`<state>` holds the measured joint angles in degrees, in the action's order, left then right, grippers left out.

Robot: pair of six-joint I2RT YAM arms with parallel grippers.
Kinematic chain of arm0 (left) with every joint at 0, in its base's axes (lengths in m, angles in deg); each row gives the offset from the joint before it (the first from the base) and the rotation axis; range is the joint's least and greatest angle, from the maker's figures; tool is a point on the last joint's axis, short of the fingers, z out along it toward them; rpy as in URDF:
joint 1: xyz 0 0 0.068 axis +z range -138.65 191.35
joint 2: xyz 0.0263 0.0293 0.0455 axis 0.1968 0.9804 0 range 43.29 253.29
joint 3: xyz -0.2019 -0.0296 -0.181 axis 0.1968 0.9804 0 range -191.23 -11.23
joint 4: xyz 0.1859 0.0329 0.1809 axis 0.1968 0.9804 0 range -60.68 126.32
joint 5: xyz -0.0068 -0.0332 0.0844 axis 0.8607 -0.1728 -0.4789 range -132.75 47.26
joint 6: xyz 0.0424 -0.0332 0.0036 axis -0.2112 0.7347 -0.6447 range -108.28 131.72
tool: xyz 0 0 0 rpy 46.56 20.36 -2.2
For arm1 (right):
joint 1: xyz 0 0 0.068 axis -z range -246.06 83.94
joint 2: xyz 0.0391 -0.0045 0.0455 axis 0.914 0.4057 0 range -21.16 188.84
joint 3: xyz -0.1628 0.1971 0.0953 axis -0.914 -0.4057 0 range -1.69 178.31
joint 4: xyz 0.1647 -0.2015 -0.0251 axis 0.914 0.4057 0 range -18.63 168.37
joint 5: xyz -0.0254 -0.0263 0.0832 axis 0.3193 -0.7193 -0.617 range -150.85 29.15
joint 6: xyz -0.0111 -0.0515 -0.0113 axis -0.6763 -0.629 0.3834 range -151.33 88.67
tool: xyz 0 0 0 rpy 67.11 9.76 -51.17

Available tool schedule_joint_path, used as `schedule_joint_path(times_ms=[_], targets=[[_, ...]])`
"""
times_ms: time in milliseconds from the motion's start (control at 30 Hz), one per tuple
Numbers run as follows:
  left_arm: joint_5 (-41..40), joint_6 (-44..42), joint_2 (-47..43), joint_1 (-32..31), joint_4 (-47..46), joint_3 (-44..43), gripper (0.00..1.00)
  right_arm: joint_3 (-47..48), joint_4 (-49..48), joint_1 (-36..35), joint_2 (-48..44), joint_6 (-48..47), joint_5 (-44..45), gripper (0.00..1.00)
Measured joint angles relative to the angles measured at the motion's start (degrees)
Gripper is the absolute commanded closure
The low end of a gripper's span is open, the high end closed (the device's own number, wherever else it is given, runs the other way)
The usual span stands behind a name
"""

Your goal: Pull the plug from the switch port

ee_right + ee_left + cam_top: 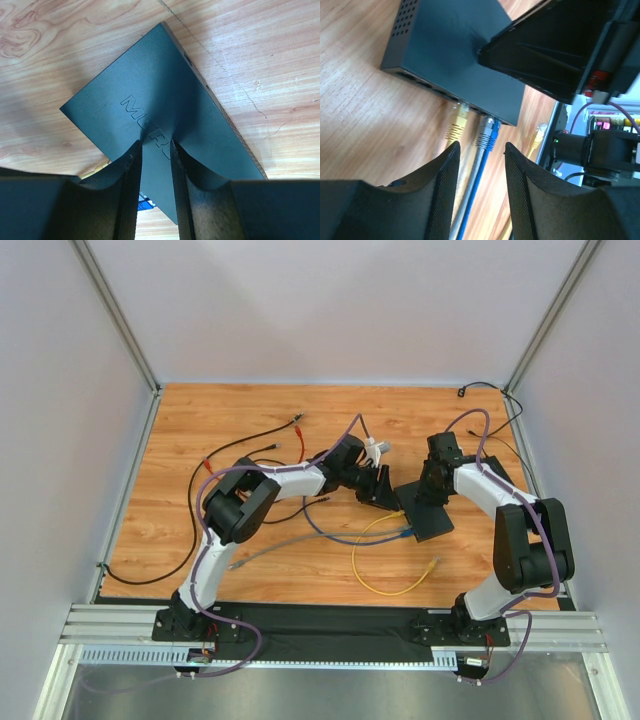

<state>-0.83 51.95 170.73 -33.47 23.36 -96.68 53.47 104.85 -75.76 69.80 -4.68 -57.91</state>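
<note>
There is one switch (428,515), a flat black box, and it lies on the wooden table (200,420) a little right of the middle, between the two arms. On its edge that faces the left arm runs one row of ports (420,82). Three of the ports hold a plug: one yellow plug (457,124), then one grey plug (483,134) and one blue plug (493,134). The grey and the blue sit close side by side. The other ports in the row look only like dark openings, too blurred to count. A fourth plug, the loose yellow plug (538,135), lies on the table beside the corner of the switch, in no port.

The left gripper (481,150) stands just before the grey and blue plugs. Its two fingers are apart, and the grey and blue cables lie below them. I see no touch on either cable.

The right gripper (155,145) stands on the flat top of the switch with both fingertips on the lid. Between its fingers is only a narrow gap, and nothing is held there.

On the lid are raised letters (142,112). One can read "MERC", and the rest is hidden behind the fingers.
</note>
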Motion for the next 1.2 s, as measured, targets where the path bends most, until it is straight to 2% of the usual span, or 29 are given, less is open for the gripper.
schedule_joint_path(times_ms=[167, 267, 467, 700, 833, 967, 1200], targets=[[-0.6, 0.1, 1.4, -0.1, -0.4, 0.0, 0.52, 0.0, 0.0, 0.0, 0.0, 0.0, 0.0, 0.69], [-1.5, 0.3, 1.8, -0.1, -0.8, 0.0, 0.46, 0.0, 0.0, 0.0, 0.0, 0.0, 0.0, 0.69], [-3.3, 0.8, 4.2, -0.3, -0.9, -1.6, 0.46, 0.0, 0.0, 0.0, 0.0, 0.0, 0.0, 0.69], [-2.8, 3.7, 6.3, -0.8, -4.4, -2.8, 0.55, 0.0, 0.0, 0.0, 0.0, 0.0, 0.0, 0.69], [-2.8, 4.9, 6.8, -0.8, -5.3, -2.9, 0.56, 0.0, 0.0, 0.0, 0.0, 0.0, 0.0, 0.69], [-3.4, 5.9, 6.9, -0.9, -5.4, -2.9, 0.64, 0.0, 0.0, 0.0, 0.0, 0.0, 0.0, 0.69], [-4.9, 8.0, 7.1, -1.6, -5.4, -2.8, 0.63, 0.0, 0.0, 0.0, -0.1, 0.0, 0.0, 0.69]])
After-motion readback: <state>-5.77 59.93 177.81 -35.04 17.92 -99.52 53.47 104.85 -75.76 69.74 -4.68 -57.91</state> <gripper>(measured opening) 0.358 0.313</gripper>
